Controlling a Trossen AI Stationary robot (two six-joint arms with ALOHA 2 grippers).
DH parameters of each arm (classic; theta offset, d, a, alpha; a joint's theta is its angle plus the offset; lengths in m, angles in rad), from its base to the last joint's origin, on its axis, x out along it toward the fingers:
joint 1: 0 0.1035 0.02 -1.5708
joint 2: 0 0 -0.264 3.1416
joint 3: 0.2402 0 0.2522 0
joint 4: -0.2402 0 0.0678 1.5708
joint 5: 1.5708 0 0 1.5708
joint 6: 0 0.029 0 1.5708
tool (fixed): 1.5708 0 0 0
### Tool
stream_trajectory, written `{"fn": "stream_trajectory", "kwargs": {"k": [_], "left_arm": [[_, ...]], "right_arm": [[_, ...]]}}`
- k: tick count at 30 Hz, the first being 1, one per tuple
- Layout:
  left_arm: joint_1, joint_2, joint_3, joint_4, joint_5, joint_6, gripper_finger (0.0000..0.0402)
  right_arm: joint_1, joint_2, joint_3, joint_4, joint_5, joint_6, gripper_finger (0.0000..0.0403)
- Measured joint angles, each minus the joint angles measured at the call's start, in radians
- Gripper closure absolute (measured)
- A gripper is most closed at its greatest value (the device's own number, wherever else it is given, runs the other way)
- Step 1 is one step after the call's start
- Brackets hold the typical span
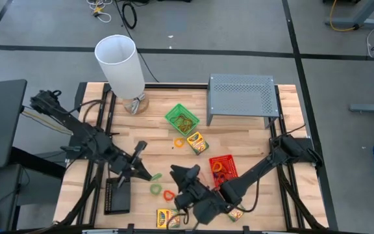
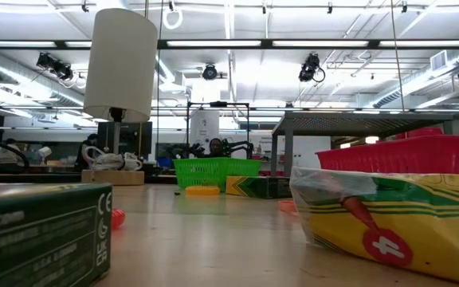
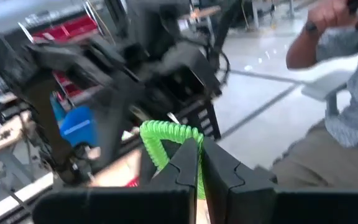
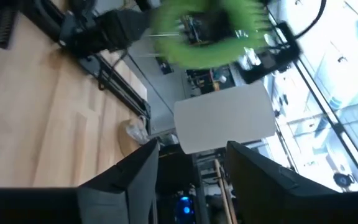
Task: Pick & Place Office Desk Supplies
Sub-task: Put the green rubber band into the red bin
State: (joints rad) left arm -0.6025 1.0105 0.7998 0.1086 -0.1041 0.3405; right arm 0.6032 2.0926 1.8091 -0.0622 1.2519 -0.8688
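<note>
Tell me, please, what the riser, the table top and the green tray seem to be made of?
Riser: grey sheet metal, matte, judging by its rows of small punched holes and thin bent legs. Table top: light wood, smooth, with visible plank seams and grain. Green tray: probably plastic, given its bright even colour and lattice walls, seen also in the low view.

In the low view a crayon box (image 2: 397, 215) is cut off at 3 o'clock, and the right wrist view's green loop band (image 4: 213, 31) is blurred.

Crayon box (image 1: 197, 142) between two trays (image 1: 182, 119); riser (image 1: 241, 96) behind; bands perhaps inside.
</note>
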Motion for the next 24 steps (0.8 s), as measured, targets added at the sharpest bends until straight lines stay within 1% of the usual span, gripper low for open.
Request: {"fn": "stream_trajectory", "kwargs": {"k": [3, 6, 11, 13, 15, 19, 21, 24], "left_arm": [[0.000, 0.043, 0.000, -0.013, -0.028, 0.006, 0.0393], [0.002, 0.091, 0.000, -0.037, -0.080, 0.016, 0.0393], [0.024, 0.150, 0.000, -0.086, -0.171, 0.020, 0.0393], [0.038, 0.160, 0.000, -0.110, -0.204, 0.017, 0.0393], [0.052, 0.168, 0.000, -0.119, -0.211, 0.011, 0.0393], [0.068, 0.171, 0.000, -0.142, -0.211, 0.002, 0.0393], [0.072, 0.171, 0.000, -0.148, -0.208, -0.006, 0.0393], [0.072, 0.171, 0.000, -0.152, -0.174, -0.009, 0.0393]], "right_arm": [[-0.016, 0.000, 0.000, 0.007, -0.005, -0.011, 0.0180], [-0.021, 0.000, 0.000, 0.008, -0.034, 0.003, 0.0161], [-0.011, 0.000, 0.000, 0.006, -0.104, 0.067, 0.0156], [-0.005, 0.000, 0.000, -0.005, -0.133, 0.120, 0.0159], [0.001, 0.000, 0.000, -0.031, -0.173, 0.189, 0.0162], [0.000, -0.009, 0.000, -0.160, -0.305, 0.411, 0.0165], [-0.005, -0.009, 0.000, -0.224, -0.317, 0.493, 0.0165], [-0.013, -0.009, 0.000, -0.279, -0.309, 0.562, 0.0165]]}}
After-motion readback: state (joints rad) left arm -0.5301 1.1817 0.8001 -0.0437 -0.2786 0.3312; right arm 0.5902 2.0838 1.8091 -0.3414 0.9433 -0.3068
